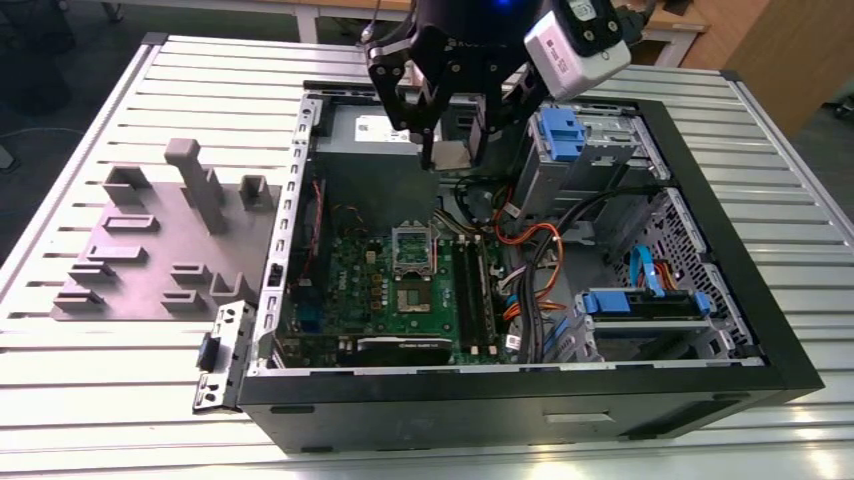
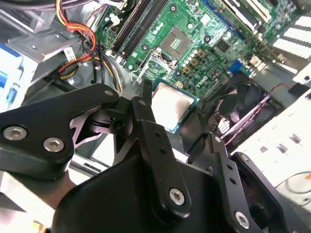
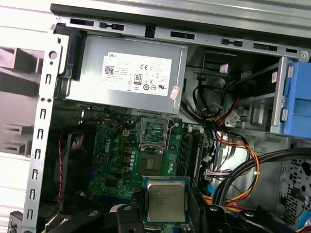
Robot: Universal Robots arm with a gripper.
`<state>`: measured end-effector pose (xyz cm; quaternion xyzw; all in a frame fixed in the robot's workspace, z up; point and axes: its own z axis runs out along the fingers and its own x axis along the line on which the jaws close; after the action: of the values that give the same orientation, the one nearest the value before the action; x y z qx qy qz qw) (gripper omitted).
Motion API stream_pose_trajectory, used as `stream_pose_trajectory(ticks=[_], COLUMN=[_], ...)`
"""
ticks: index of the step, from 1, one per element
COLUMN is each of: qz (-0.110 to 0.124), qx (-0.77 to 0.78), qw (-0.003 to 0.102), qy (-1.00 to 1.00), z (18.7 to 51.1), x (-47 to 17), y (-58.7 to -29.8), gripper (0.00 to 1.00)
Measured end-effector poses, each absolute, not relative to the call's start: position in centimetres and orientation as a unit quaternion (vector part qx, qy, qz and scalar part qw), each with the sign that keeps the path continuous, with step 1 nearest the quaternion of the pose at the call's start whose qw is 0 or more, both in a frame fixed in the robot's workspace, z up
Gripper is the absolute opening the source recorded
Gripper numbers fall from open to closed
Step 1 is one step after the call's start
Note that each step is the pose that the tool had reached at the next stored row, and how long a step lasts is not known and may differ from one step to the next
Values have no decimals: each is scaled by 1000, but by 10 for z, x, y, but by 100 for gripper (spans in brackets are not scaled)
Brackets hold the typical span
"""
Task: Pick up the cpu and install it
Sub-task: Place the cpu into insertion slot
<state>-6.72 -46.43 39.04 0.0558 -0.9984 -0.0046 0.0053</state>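
Carry step: cpu (image 3: 165, 202) clenched in end effector (image 1: 451, 150), up over the pc case (image 1: 534, 405).
Socket (image 3: 153, 162) looks open, I think; cpu not yet seated, well apart from it.

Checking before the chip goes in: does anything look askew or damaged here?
Nothing stands out. The gripper holds the cpu squarely above the motherboard, whose socket frame is flipped open; no damage shows.
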Motion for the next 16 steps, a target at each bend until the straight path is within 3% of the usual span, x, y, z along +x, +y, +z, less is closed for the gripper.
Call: stream_pose_trajectory(ticks=[16], qz=[-5], qx=[45], qw=[5], qy=[-999], z=[378], x=[-67], y=[-465], gripper=[47])
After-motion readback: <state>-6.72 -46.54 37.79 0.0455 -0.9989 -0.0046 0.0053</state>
